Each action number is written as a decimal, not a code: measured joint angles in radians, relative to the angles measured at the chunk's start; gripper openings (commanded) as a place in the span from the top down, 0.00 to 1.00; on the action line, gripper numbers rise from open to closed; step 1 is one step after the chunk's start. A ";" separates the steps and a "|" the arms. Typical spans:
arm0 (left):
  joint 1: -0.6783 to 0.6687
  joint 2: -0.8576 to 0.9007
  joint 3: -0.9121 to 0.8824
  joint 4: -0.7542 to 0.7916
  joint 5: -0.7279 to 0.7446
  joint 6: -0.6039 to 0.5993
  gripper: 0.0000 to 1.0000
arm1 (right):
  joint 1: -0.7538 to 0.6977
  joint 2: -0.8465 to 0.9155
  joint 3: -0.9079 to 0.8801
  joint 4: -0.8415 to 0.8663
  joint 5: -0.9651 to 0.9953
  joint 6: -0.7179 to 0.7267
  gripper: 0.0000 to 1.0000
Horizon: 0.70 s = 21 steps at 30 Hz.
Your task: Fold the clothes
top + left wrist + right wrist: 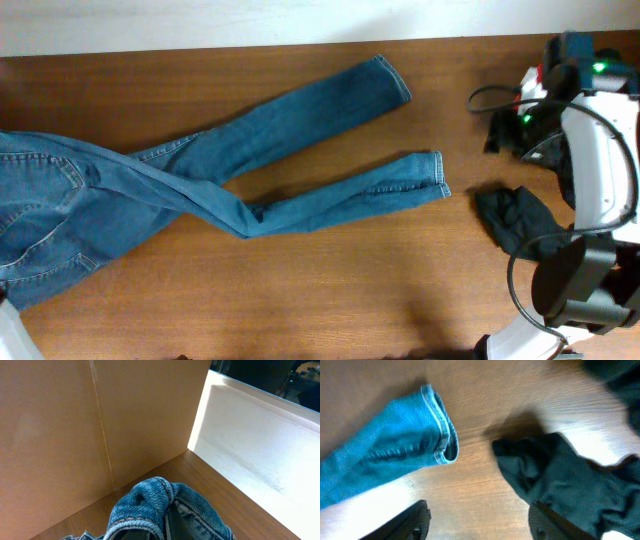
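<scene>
The blue denim jeans (pixel 200 190) lie partly on the table, waist held up at the left edge and both legs stretched to the right. The nearer leg's cuff (pixel 435 178) also shows in the right wrist view (pixel 437 430). My left gripper (pixel 165 532) is at the waist end, shut on a bunched fold of the jeans (pixel 150 502) that hides most of its fingers. My right gripper (pixel 480 522) is open and empty above bare wood, just to the right of the cuff and beside a dark cloth.
A dark crumpled cloth (pixel 515 220) lies right of the cuff and shows in the right wrist view (pixel 565 475). The right arm (pixel 590 170) and its cables fill the right edge. A tan board (pixel 75 425) and a white wall (pixel 250 440) stand behind the left gripper.
</scene>
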 measured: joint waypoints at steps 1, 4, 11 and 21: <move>0.000 0.001 0.000 0.000 0.003 0.000 1.00 | 0.007 0.000 -0.038 0.024 -0.009 -0.005 0.34; 0.001 0.004 0.000 0.000 0.008 0.000 1.00 | 0.039 0.002 -0.155 0.097 -0.043 -0.013 0.34; 0.001 0.010 0.000 0.000 0.027 0.000 1.00 | 0.111 0.006 -0.376 0.347 -0.153 -0.018 0.41; 0.001 0.010 0.000 -0.001 0.056 0.003 1.00 | 0.120 0.008 -0.469 0.507 -0.208 -0.016 0.41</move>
